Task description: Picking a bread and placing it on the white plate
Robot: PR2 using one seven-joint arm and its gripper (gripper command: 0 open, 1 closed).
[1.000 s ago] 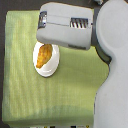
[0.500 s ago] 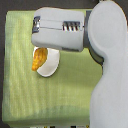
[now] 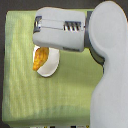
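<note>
The golden-orange bread (image 3: 40, 59) is held by my gripper above the left part of the white plate (image 3: 51, 66), its lower end at the plate's left rim. The plate rests on a green cloth, and its upper part is hidden under my arm. My gripper (image 3: 38, 23) is a large grey block that hovers above the plate and points toward the exterior view's left. Its fingertips do not show clearly, but they are closed on the bread. The bread's upper end goes under the gripper, which holds it.
A yellow-green cloth (image 3: 30, 100) covers the table. My grey arm (image 3: 107, 65) fills the exterior view's right side from top to bottom. The cloth's front edge runs along the bottom of the view.
The gripper has shifted slightly toward the exterior view's left and lower, covering more of the plate's top. The bread, held over the plate, has moved along with the gripper.
</note>
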